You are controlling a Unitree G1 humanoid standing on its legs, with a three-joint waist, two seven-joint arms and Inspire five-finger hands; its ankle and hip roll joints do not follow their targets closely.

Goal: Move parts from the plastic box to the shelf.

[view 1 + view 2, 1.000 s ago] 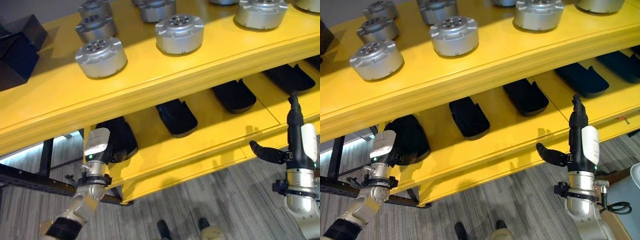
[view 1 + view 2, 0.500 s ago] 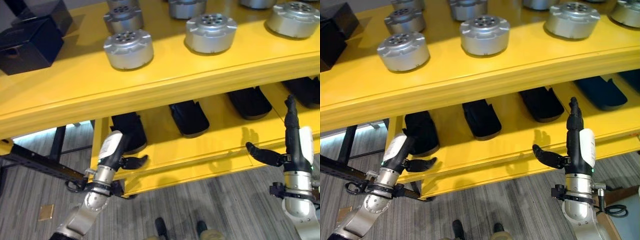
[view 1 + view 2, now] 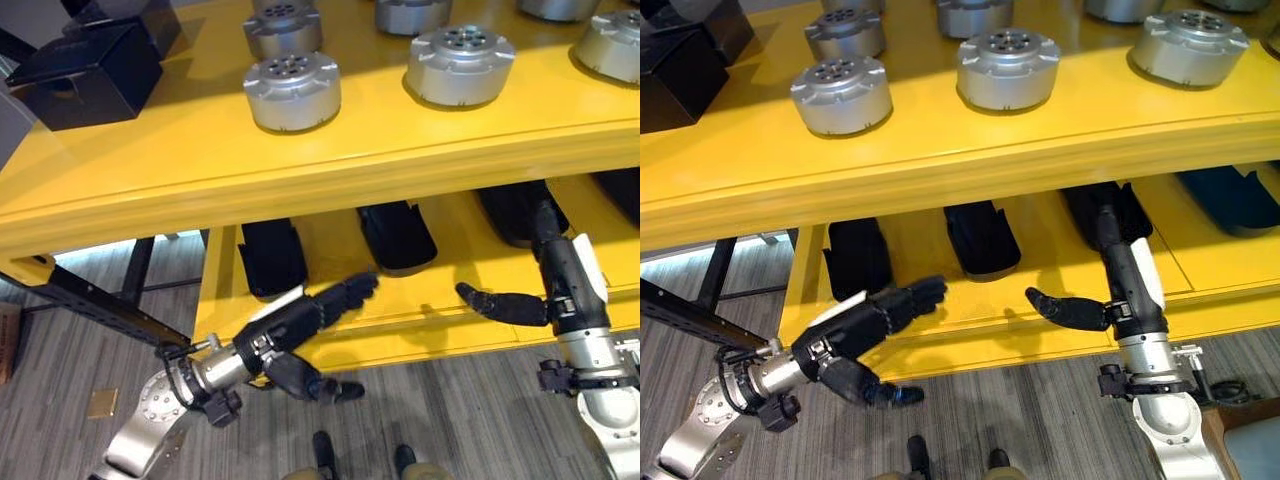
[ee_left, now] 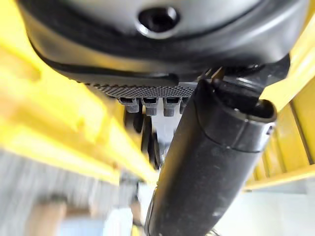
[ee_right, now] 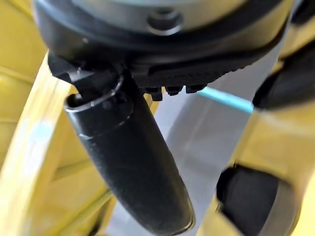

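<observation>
I see both robot hands empty, fingers straight: left robot hand [image 3: 300, 325] at the lower shelf [image 3: 440, 320] edge, right robot hand [image 3: 1130, 290] reaching under the top shelf [image 3: 940, 160].

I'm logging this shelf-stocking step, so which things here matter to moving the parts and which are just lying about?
Job:
yellow shelf
silver round parts on its top level
left hand, open
right hand, open
black trays on the lower level

Lying about:
black boxes
</observation>
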